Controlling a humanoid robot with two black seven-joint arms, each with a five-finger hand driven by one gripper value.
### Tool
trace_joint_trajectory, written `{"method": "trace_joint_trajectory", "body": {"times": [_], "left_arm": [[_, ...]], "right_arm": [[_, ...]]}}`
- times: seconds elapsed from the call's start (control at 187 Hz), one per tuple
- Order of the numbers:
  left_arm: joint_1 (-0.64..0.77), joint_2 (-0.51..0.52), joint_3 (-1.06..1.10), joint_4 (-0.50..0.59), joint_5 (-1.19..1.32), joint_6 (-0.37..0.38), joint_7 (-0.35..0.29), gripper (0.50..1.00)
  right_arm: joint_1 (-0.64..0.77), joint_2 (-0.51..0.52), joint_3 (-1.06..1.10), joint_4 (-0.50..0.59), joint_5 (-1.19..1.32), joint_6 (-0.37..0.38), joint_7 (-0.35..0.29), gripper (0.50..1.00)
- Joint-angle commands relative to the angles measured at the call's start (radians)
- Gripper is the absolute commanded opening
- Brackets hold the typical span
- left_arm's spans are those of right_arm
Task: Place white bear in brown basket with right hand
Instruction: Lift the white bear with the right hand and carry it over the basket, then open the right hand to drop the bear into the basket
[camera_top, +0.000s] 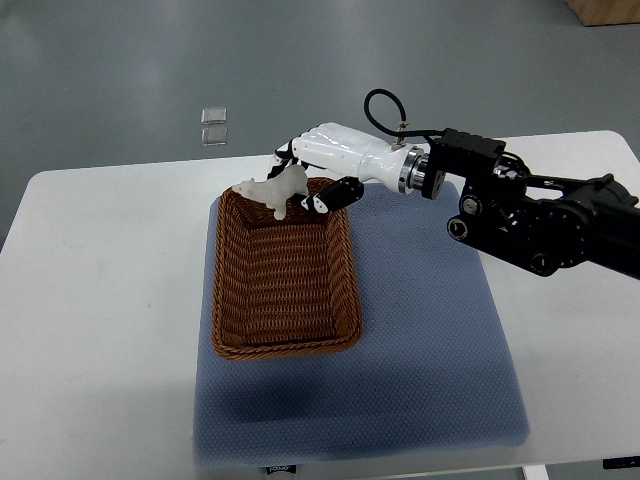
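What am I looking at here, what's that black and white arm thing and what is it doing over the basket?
This is one picture, taken from a camera on the robot itself, looking steeply down at its work table. The black jointed arm coming in from the right ends in a white robot hand with fingers, much like a person's. That is the robot's right hand; its left arm is not in the picture.

On the white table lies a blue-grey mat, and on the mat sits a brown woven basket, with nothing else visible in it. The robot hand is holding a small white bear over the far end of the basket; it has not let go of it. Beyond the table, two small clear squares lie on the grey floor.
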Motion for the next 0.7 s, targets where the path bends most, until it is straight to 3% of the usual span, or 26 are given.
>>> {"method": "trace_joint_trajectory", "body": {"times": [0.0,0.053,0.102,0.251,0.289,0.331,0.486,0.625,0.695], "left_arm": [[0.0,0.0,0.0,0.0,0.0,0.0,0.0,1.0],[0.0,0.0,0.0,0.0,0.0,0.0,0.0,1.0],[0.0,0.0,0.0,0.0,0.0,0.0,0.0,1.0],[0.0,0.0,0.0,0.0,0.0,0.001,0.0,1.0],[0.0,0.0,0.0,0.0,0.0,0.0,0.0,1.0],[0.0,0.0,0.0,0.0,0.0,0.0,0.0,1.0],[0.0,0.0,0.0,0.0,0.0,0.0,0.0,1.0],[0.0,0.0,0.0,0.0,0.0,0.001,0.0,1.0],[0.0,0.0,0.0,0.0,0.0,0.001,0.0,1.0]], "right_arm": [[0.005,0.045,-0.052,-0.003,-0.01,0.002,0.01,0.5],[0.005,0.061,-0.075,-0.009,-0.023,0.002,0.01,0.502],[0.004,0.07,-0.093,-0.015,-0.026,0.002,0.01,0.57],[0.002,0.079,-0.108,-0.04,-0.029,0.003,0.009,0.699],[0.001,0.079,-0.108,-0.052,-0.038,0.003,0.007,0.768],[0.002,0.079,-0.108,-0.063,-0.047,0.002,0.009,0.805],[-0.001,0.075,-0.107,-0.07,-0.049,-0.001,0.009,0.856],[-0.002,0.065,-0.098,-0.072,-0.049,-0.003,0.006,0.86],[-0.005,0.062,-0.087,-0.077,-0.046,-0.006,0.004,0.889]]}}
